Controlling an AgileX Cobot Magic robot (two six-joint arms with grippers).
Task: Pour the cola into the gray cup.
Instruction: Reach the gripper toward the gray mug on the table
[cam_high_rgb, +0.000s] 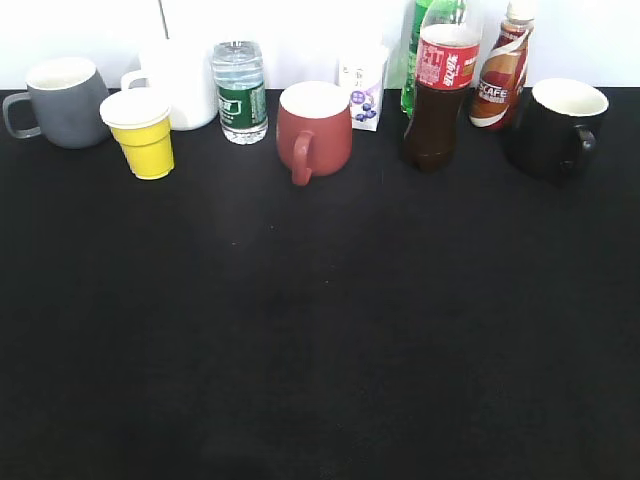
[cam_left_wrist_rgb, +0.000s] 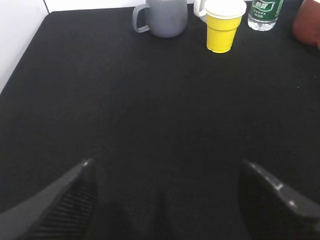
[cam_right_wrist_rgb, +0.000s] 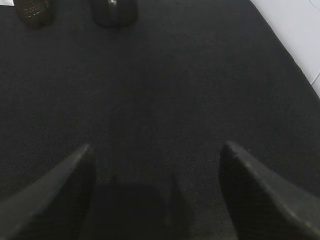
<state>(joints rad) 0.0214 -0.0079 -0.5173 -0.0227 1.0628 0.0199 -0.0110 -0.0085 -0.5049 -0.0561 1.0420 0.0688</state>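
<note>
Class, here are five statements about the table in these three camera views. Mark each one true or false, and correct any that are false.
1. The cola stands between the red mug and the black mug. True.
2. The gray cup lies tipped on its side. False: it stands upright at the far left of the row.
3. The left gripper is closed around the yellow cup. False: its jaws are spread wide over bare tabletop, and the yellow cup stands far off.
4. The right gripper holds nothing. True.
5. The cola stands right beside the gray cup. False: several cups and a water bottle stand between them.
</note>
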